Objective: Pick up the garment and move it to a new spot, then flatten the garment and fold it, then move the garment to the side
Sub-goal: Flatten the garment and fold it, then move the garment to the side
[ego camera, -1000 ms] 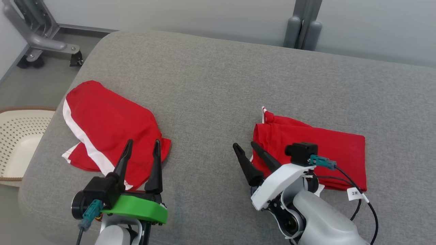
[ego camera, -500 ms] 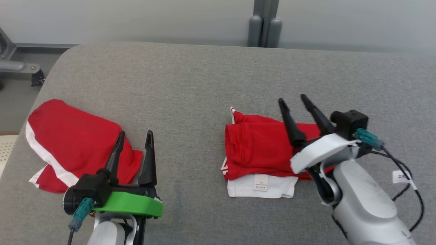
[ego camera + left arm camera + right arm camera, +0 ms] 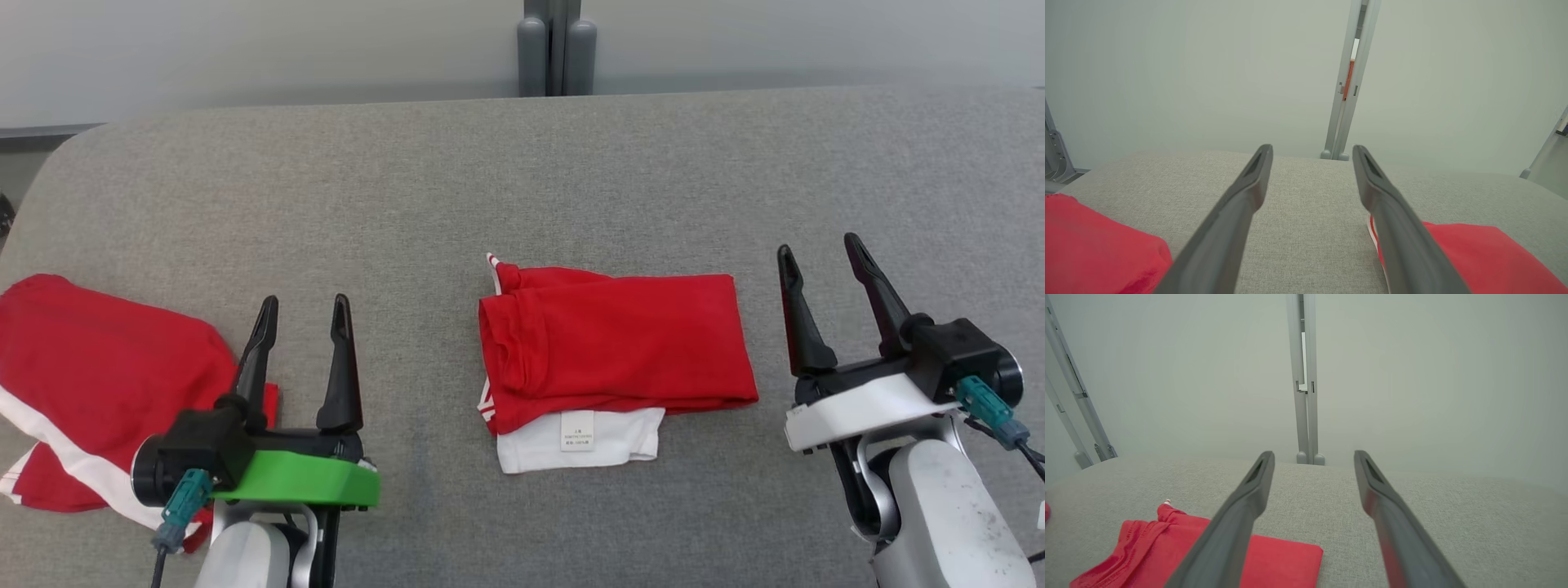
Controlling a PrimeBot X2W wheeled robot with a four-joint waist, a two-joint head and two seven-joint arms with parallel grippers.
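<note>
Toward the near middle of the grey cushion [image 3: 522,188]: the folded garment [image 3: 612,351] lay flat, a red rectangle with a white layer [image 3: 531,445] and its sewn label [image 3: 577,430] showing along its near edge.
Left edge of the cushion: a second red garment [image 3: 98,384] with a white stripe sat loosely heaped, well apart from the folded one.
Left gripper [image 3: 304,300]: jaws spread wide and empty, between the two garments. I couldn't tell whether it brushed the heaped one.
Right gripper [image 3: 819,243]: jaws spread wide and empty, just beside the folded garment's right edge, over bare cushion.
Step in hand: I judged the fold finished and the move to the side not yet begun.
Next move: I reckoned each gripper had to come in low at one short edge of the folded garment, pinch through every layer, white one included, then lift level and carry it toward a free side.
Risk: catching only the top layer would likely let the fold open.
</note>
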